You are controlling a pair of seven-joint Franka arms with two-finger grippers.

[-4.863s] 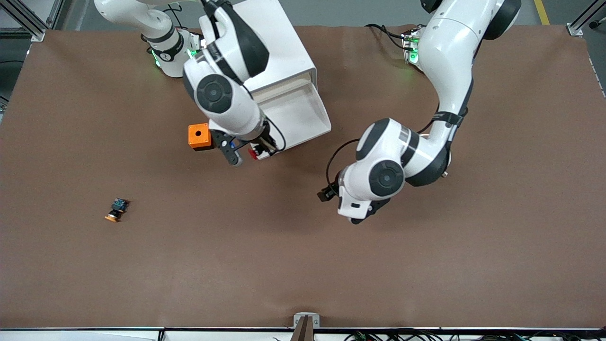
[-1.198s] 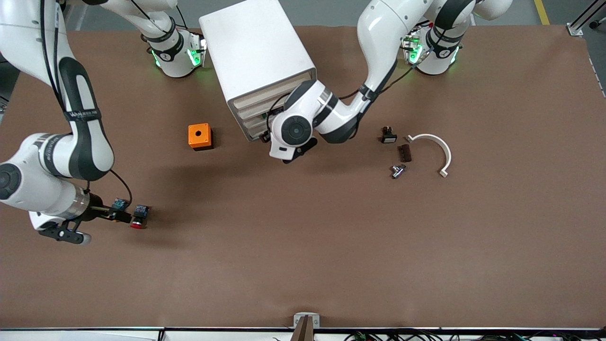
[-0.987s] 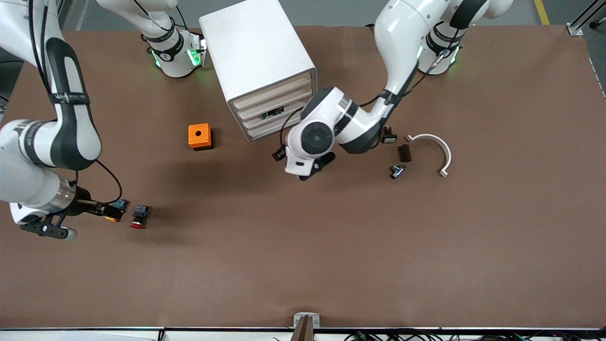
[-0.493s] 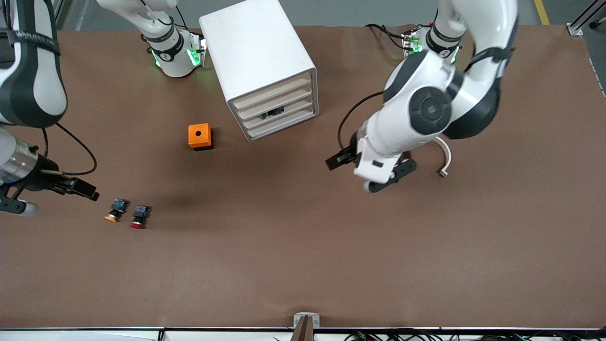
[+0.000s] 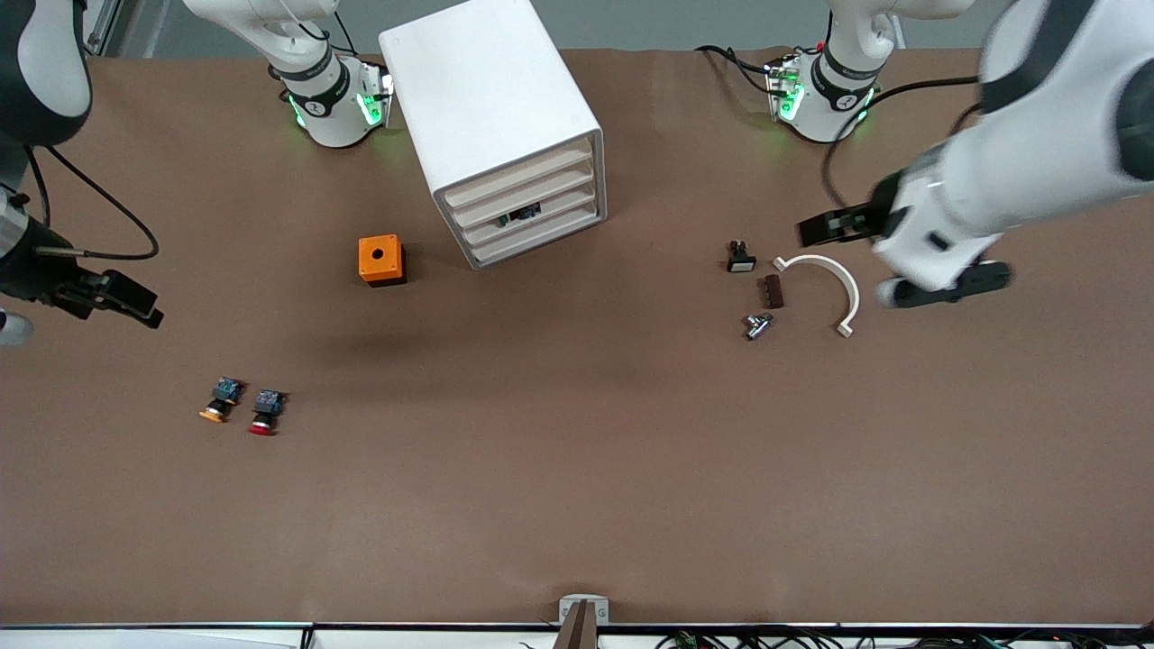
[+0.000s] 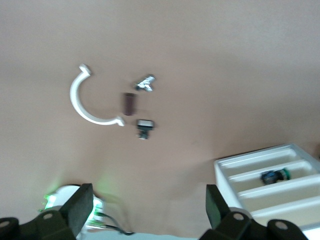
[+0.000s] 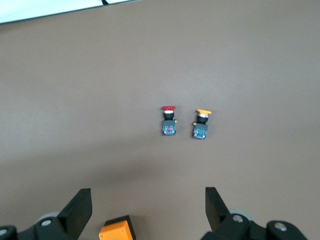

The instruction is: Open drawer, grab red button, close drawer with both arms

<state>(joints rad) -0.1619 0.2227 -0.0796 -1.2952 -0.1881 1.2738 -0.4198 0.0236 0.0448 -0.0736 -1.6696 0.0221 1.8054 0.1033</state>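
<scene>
The red-capped button (image 5: 263, 414) lies on the table beside the orange-capped button (image 5: 216, 402); both also show in the right wrist view, the red one (image 7: 169, 120) and the orange one (image 7: 201, 125). The second-highest drawer (image 5: 529, 191) of the white cabinet (image 5: 491, 99) is shut flush. My right gripper (image 5: 122, 299) is open and empty, up over the right arm's end of the table; its wide-apart state shows in its wrist view (image 7: 147, 209). My left gripper (image 5: 825, 229) is open and empty over the white curved piece; it also shows in its wrist view (image 6: 147, 210).
An orange box (image 5: 380, 260) stands near the cabinet's front. A white curved piece (image 5: 829, 275), a white-capped black button (image 5: 741, 258), a brown piece (image 5: 771, 291) and a small metal part (image 5: 757, 325) lie toward the left arm's end. A small part sits in a cabinet drawer (image 6: 274, 176).
The drawer, open earlier, is shut. The red button went from my right gripper to the table. The right gripper has lifted away from it; the left arm has swung from the cabinet toward its end.
</scene>
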